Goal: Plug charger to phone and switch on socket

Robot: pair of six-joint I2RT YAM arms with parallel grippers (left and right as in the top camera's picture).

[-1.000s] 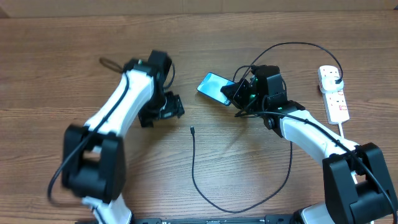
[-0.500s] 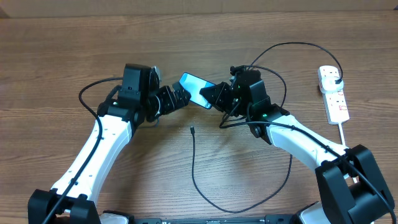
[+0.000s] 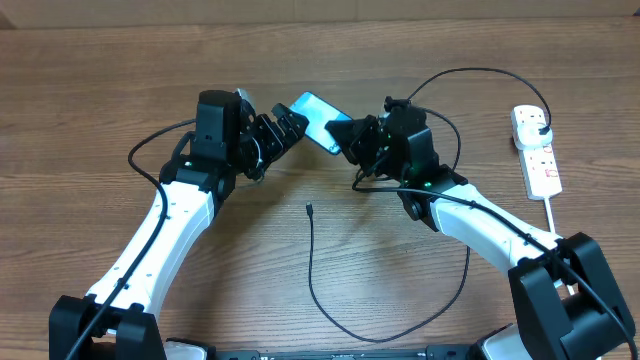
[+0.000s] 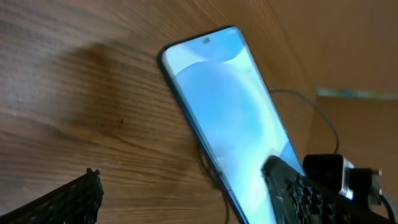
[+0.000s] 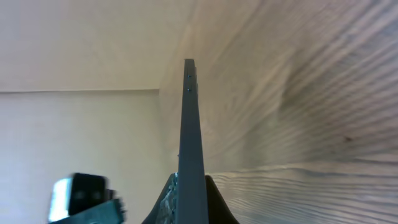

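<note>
Your right pincer (image 3: 348, 135) is pinching the phone (image 3: 316, 108) by its lower end; the right wrist view shows it edge-on between the fingers. The phone is tilted, screen lit, at centre-top of the worktop (image 3: 100, 80). Your left pincer (image 3: 287, 125) is spread, just beside the phone's left edge. The charger (image 3: 312, 260) lies loose on the worktop. Its connector tip (image 3: 309, 209) is below the phone and apart from it. Its plug (image 3: 541, 128) sits in the socket (image 3: 540, 165), far right.

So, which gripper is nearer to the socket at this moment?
Right. The right gripper, holding the phone, is mid-table, apart from the socket; the left gripper is even farther, beyond the phone.
</note>
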